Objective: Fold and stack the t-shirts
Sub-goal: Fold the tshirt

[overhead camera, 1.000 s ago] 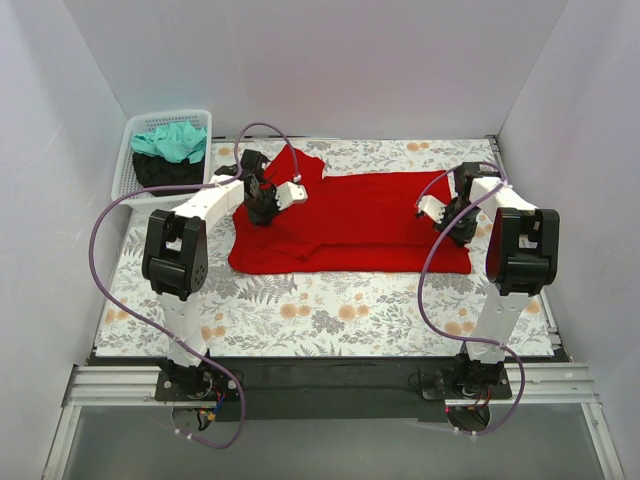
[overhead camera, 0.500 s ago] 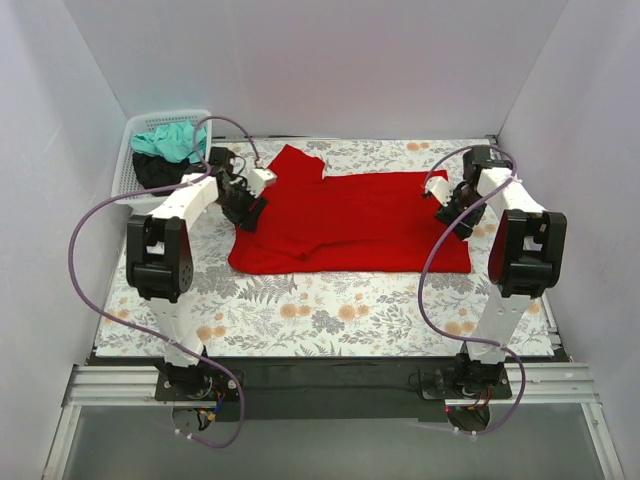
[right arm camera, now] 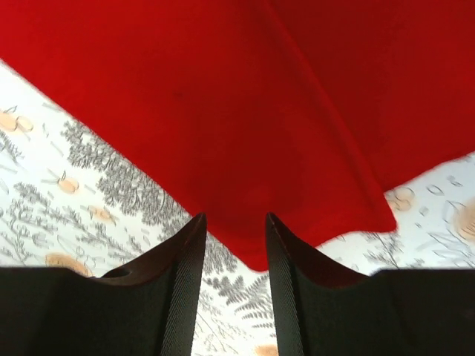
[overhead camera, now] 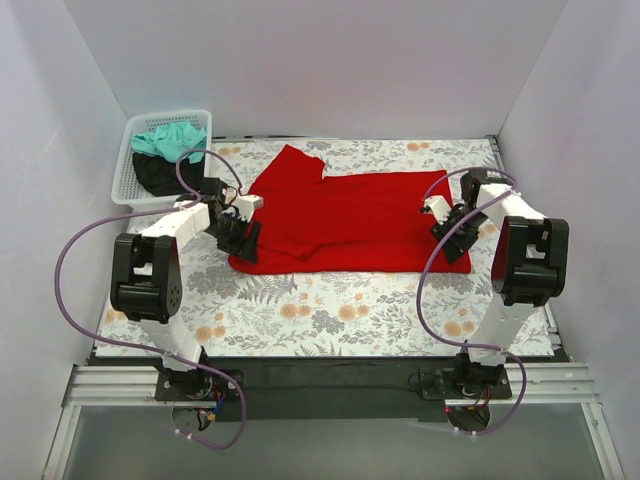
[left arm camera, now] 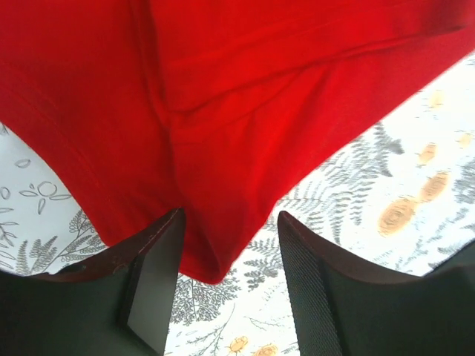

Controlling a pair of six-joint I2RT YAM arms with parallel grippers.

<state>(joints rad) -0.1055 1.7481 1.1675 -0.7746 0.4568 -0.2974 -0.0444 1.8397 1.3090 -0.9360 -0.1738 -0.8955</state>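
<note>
The red t-shirt (overhead camera: 350, 220) looked soft and floppy. Its near-edge corners sat inside the spread left gripper (left arm camera: 228, 256) and right gripper (right arm camera: 233, 256), good pinching spots.

Both arms reach forward with elbows bent outward, and the left gripper (overhead camera: 243, 235) and the right gripper (overhead camera: 452, 228) each point down and inward, held low with their two dark fingers spread apart.
</note>
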